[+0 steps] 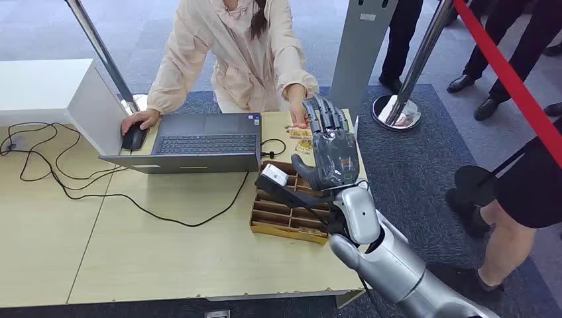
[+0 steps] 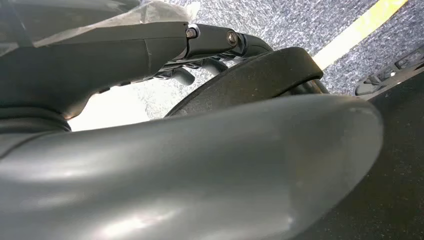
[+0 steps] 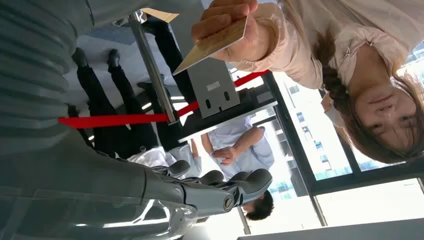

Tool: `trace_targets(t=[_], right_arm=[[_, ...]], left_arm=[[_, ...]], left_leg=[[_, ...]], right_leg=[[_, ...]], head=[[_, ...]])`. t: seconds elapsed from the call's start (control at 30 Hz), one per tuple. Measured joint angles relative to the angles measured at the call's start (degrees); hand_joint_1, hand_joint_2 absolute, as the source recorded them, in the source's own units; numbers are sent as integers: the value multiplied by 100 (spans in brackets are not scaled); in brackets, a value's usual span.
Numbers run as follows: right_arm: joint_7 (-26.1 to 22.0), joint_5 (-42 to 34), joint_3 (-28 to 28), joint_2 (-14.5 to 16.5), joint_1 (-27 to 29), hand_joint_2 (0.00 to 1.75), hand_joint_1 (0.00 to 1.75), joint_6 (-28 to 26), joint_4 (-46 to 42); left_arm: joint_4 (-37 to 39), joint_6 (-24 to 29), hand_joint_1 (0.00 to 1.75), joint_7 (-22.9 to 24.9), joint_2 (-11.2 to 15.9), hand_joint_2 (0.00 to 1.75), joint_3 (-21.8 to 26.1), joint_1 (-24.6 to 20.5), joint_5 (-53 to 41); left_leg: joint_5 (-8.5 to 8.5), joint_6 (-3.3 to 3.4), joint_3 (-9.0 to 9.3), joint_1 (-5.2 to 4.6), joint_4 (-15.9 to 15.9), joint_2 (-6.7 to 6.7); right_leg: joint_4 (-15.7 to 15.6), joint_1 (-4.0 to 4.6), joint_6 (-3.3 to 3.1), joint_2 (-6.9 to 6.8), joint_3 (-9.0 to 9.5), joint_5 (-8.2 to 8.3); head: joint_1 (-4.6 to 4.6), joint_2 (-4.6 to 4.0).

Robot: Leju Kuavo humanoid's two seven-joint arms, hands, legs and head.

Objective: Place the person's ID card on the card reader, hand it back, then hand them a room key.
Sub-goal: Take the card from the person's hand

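Right hand raised to receive the ID card

Over the surface (image 1: 166, 258), the right hand (image 1: 331, 149) is lifted, fingers spread, empty. The ID card (image 3: 212, 45) sits pinched in the person's hand (image 3: 227, 25) just beyond those fingertips, long edge angled toward the palm.

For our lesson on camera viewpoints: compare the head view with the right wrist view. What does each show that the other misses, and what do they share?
Head view: the wooden table, a laptop, a mouse under the person's hand, and a wooden tray of compartments near the right hand.

Right wrist view: a card pinched in the person's hand, held above the robot's spread fingers.

Both: the person in a pale jacket, the red barrier rope and its metal post.
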Motion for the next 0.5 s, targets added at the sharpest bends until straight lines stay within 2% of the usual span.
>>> trace_targets(t=[0.5], right_arm=[[115, 185, 36, 126, -152, 175, 16, -105, 497]], left_arm=[[0, 4, 0, 25, -2, 0, -24, -5, 0]], left_leg=[[0, 0, 0, 0, 0, 0]], right_leg=[[1, 0, 0, 0, 0, 0]], head=[[0, 0]])
